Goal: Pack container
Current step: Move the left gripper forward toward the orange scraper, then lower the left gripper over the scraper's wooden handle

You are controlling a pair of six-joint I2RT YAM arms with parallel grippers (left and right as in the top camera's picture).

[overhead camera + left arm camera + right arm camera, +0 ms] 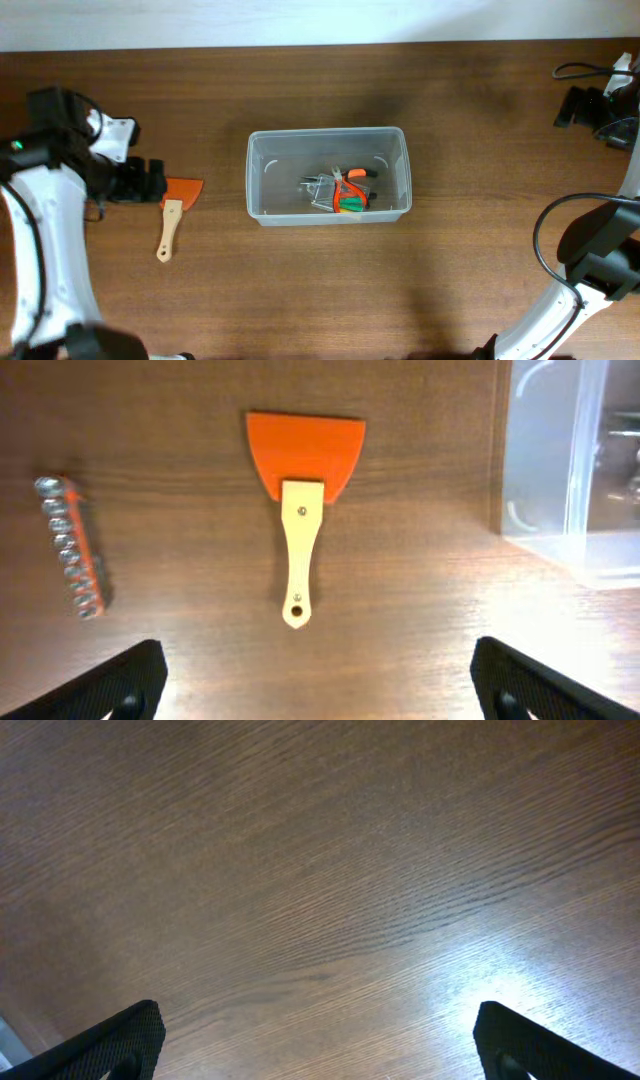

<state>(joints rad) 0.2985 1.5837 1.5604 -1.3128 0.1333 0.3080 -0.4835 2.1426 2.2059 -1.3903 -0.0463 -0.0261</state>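
Only the left wrist view shows a bit rail (72, 547) at the scraper's (303, 490) nine o'clock; left gripper (320, 672) and right gripper (320, 1028) hover, fingers spread.

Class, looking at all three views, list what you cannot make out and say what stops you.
- Overhead: the tools inside the container are too small and overlapped to identify.
- Overhead: the socket rail seen by the left wrist is missing, apparently under the left gripper.
- Left wrist: the container is cut off by the right edge.
- Right wrist: only the table shows.
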